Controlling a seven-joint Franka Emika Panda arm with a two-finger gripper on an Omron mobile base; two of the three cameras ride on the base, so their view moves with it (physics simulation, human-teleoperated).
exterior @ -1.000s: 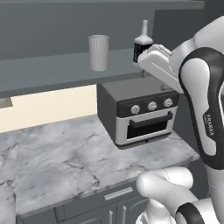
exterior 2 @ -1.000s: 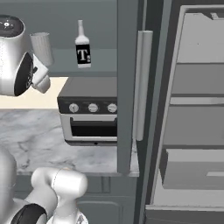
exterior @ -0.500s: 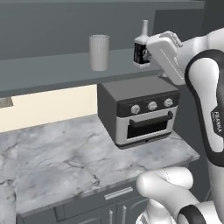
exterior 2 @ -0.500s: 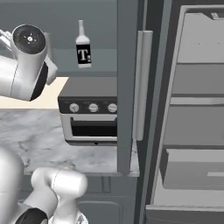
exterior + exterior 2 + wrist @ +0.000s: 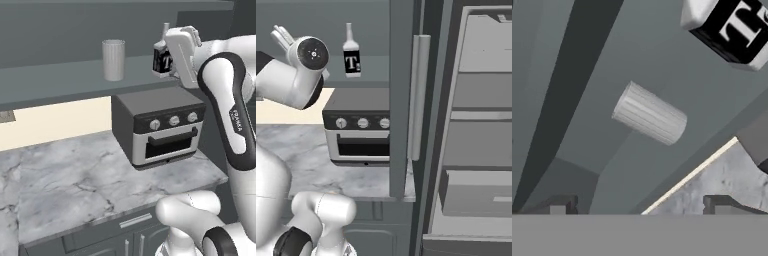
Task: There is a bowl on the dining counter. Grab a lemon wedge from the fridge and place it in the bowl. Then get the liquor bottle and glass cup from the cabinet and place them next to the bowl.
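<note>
Kitchen corner, rendered: marble worktop in grey-white veining, running left to right over dark blue-grey drawer fronts with silver pulls. Toaster oven, dark grey with three knobs and a bar handle, stands on the worktop toward its right end, under the cabinet. Cabinet shelf carries two items, well apart: glass cup, upright, toward the middle of the shelf; liquor bottle, upright, black label with white "T", above the oven. Cabinet door stands open edge-on in the right base view, long silver bar handle on it. Fridge to the right, open, grey shelves and a drawer inside. Cream wall strip between shelf and worktop. Gripper raised to shelf height just beside the bottle, jaws spread wide, nothing between them; its hand view looks onto the cup, with the bottle's label at the upper right corner.
</note>
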